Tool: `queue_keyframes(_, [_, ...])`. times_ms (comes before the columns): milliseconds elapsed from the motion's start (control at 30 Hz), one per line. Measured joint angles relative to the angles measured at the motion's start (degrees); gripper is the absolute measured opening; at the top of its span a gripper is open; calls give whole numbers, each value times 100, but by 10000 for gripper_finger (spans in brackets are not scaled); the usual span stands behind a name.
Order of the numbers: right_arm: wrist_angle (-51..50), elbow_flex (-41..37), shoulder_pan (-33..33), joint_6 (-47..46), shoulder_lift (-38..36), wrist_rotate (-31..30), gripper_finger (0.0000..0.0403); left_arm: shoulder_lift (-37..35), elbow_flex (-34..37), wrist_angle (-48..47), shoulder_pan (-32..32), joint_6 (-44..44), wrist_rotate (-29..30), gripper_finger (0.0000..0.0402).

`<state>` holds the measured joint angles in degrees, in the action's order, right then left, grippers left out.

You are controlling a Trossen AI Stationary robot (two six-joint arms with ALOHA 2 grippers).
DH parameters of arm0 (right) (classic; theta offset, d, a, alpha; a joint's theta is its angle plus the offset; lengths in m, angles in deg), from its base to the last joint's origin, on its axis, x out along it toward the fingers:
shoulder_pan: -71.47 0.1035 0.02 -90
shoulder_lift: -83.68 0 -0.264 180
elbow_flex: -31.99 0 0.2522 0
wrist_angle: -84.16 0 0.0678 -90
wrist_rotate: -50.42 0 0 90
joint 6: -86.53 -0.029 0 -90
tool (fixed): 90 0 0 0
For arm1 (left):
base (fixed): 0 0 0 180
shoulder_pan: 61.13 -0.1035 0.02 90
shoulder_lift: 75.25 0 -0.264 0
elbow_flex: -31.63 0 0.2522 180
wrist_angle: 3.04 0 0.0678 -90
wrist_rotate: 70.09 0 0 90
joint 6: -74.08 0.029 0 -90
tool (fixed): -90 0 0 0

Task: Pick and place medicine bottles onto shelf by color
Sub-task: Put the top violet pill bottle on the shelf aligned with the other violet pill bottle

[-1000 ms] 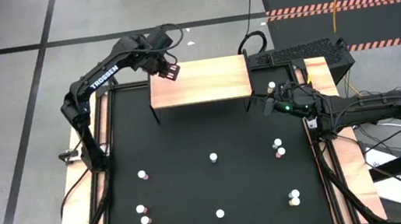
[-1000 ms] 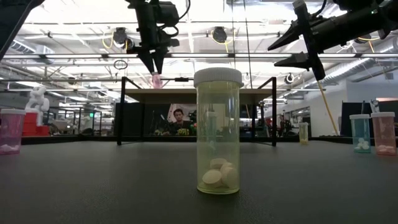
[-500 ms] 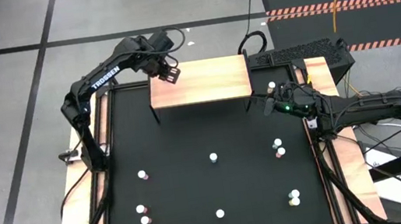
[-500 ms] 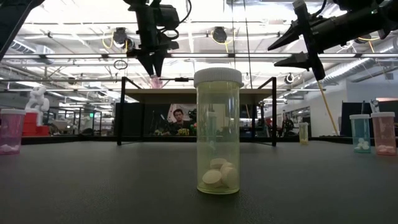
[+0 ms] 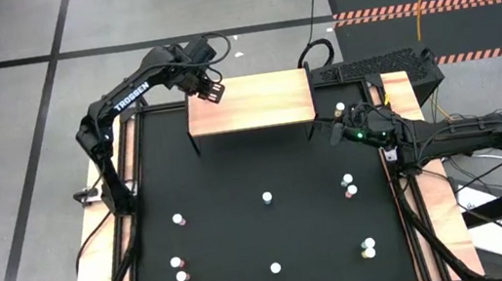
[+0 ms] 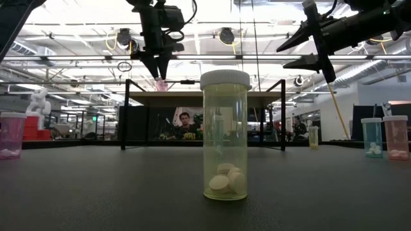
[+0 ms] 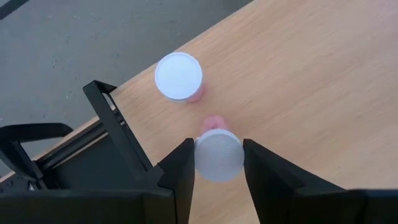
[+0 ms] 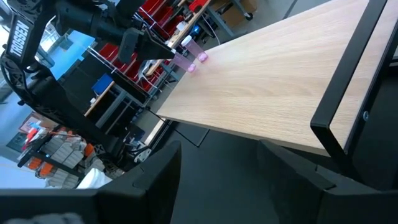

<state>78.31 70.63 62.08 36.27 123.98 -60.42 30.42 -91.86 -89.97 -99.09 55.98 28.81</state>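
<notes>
Pink bottle (image 7: 217, 155), clamped in your left tool (image 7: 217, 163), hangs over the shelf's (image 5: 261, 105) corner beside another pink bottle (image 7: 179, 77); next, lower and release. Right tool (image 5: 336, 129) waits, apart.

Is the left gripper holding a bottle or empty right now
Holding one. In the left wrist view the left gripper clamps a pink bottle by its white cap, above the shelf, beside another pink bottle.

Held bottle (image 7: 217, 155) body under cap
</notes>
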Motion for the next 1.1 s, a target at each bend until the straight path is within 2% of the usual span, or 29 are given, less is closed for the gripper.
queue_keyframes(1100, [87,0,0,-114,-1,20,208,0,2,23,-15,44,-100,135])
